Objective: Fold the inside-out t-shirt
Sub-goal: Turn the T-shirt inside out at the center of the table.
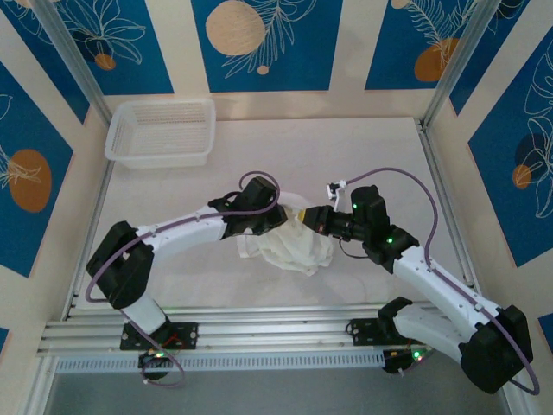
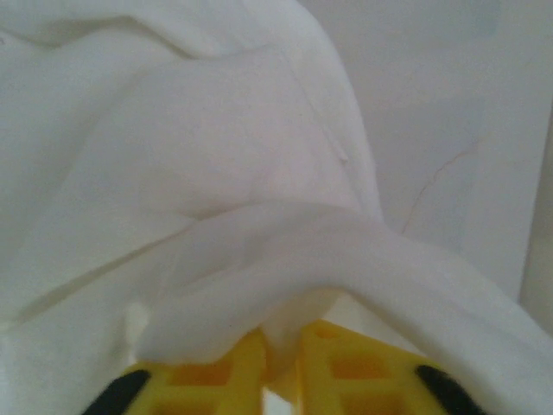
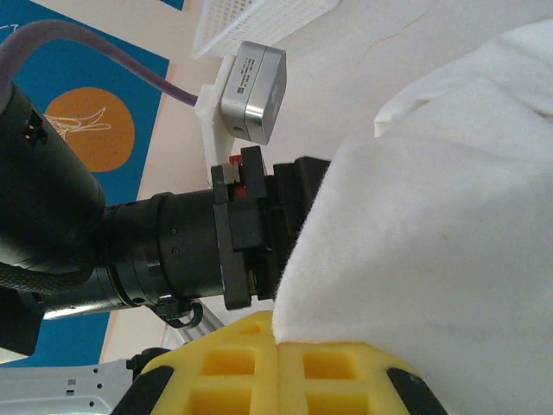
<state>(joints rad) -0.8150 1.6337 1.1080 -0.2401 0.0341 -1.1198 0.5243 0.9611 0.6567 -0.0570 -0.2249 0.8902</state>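
Left wrist view: left pincer (image 1: 268,223) tips under t-shirt (image 1: 298,251); sleeves, collar untellable in bunch; fingers (image 2: 203,380) cut by btm edge.

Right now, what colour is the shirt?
The shirt is plain white, with no print; it shows best from the top camera.

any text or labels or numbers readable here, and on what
Nothing can be read as words.
Label on the silver camera box at the left wrist: small print, too blurred to read.
The t-shirt, basket and wall panels: no words or numbers; the panels carry only plant drawings and circles.
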